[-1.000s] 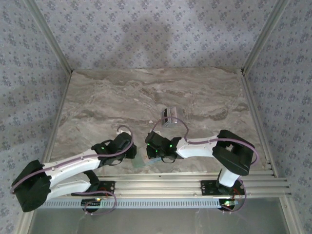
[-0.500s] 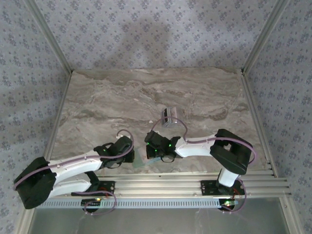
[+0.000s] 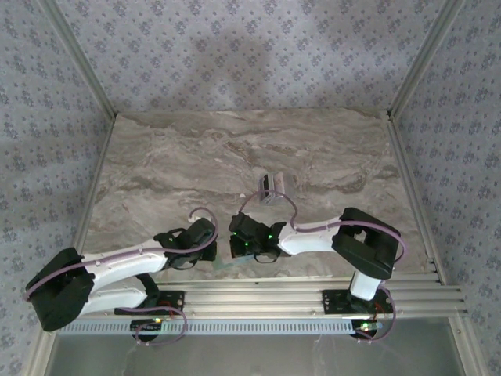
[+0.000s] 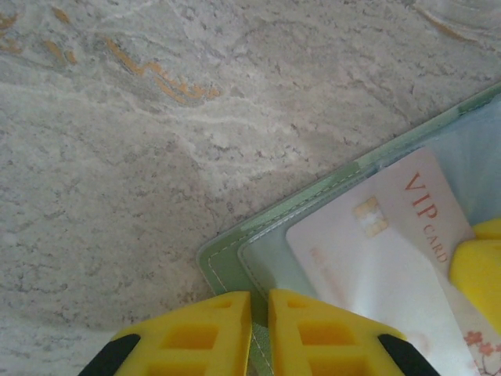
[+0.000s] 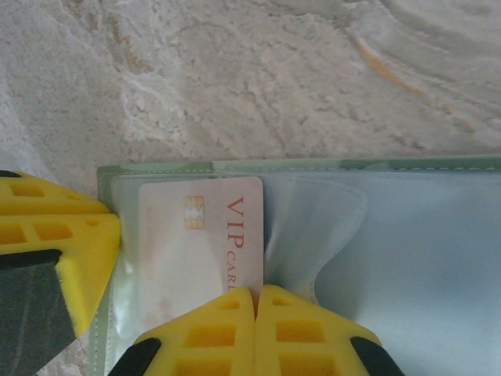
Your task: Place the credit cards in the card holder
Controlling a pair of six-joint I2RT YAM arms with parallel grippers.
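The sage-green card holder (image 4: 226, 249) lies open on the marble near the table's front edge (image 3: 225, 265), its clear pockets (image 5: 407, 235) facing up. My left gripper (image 4: 260, 301) is slightly open at the holder's stitched edge by a corner. A pale credit card (image 5: 202, 235) printed "VIP CARD" lies partly under the left pocket's plastic, its right strip bare. My right gripper (image 5: 256, 296) is shut on that card's near edge. In the right wrist view the left fingers (image 5: 74, 254) sit at the holder's left end. More credit cards (image 3: 272, 189) rest in a small pile mid-table.
The marble table (image 3: 196, 157) stretches wide behind the arms. Aluminium rails (image 3: 313, 283) run along the near edge just below the holder. Patterned walls close in the sides and back. Both grippers (image 3: 211, 251) (image 3: 235, 251) meet close together over the holder.
The right jaws have closed fully on the card. Both arms have shifted slightly, the left wrist lower and the right gripper a little to the left.
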